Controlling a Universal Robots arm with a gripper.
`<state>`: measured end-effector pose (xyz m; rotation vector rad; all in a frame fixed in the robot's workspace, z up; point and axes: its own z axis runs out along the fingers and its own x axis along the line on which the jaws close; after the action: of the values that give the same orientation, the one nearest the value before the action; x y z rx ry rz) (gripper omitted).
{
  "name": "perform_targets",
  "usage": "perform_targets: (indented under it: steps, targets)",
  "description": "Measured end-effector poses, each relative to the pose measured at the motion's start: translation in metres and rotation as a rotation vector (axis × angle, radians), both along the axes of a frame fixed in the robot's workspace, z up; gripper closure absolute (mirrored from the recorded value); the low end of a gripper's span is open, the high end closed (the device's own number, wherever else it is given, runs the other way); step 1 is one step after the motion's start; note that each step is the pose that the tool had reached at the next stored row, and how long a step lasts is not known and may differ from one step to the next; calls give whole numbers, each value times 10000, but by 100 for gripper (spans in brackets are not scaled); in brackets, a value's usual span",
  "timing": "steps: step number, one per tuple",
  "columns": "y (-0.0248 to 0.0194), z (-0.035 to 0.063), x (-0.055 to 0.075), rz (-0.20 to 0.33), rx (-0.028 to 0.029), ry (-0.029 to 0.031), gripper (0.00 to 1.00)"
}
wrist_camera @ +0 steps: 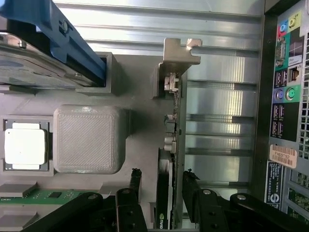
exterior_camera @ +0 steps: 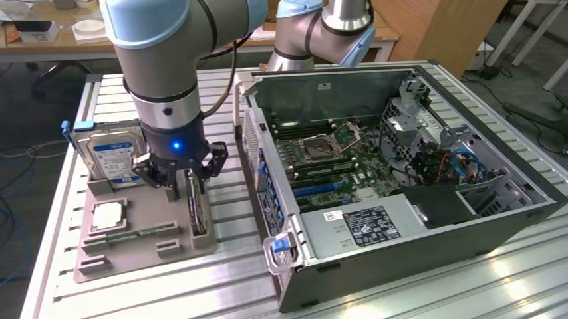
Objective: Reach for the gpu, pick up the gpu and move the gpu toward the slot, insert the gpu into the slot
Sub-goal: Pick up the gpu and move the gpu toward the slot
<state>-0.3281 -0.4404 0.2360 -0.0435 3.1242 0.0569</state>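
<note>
Gripper (exterior_camera: pixel 183 187) is down over the gpu (exterior_camera: pixel 199 216), jaws moderately open and straddling it. In the wrist view one finger (wrist_camera: pixel 135 180) sits on each side of the card (wrist_camera: pixel 173 121), neither touching, and the gap on the tray-centre side is larger.

The gpu stands on edge in its holder at the tray (exterior_camera: pixel 142 247) edge nearest the case (exterior_camera: pixel 400 262), not yet gripped or lifted. Its bracket (wrist_camera: pixel 179 50) is at the end away from the gripper.

My read on the grasp:
- Centre over the card before closing, or the nearer finger will shove it sideways in the holder.
- Put the pads on flat board, not the fan.
- Grip square and pull straight up. Any tilt will probably bind it in the holder.

Count on the table (exterior_camera: pixel 222 286):
- 1 tray
- 1 gpu
- 1 hard drive (exterior_camera: pixel 111 159), upright at the tray's far corner
- 1 CPU (exterior_camera: pixel 106 214)
- 1 RAM stick (exterior_camera: pixel 133 234)
- 1 open case
</note>
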Motion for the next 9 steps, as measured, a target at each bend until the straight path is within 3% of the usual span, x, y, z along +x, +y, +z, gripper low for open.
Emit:
perform_targets:
  steps: [9]
  targets:
    - [-1, -78, 0, 1, -1, 1, 53]
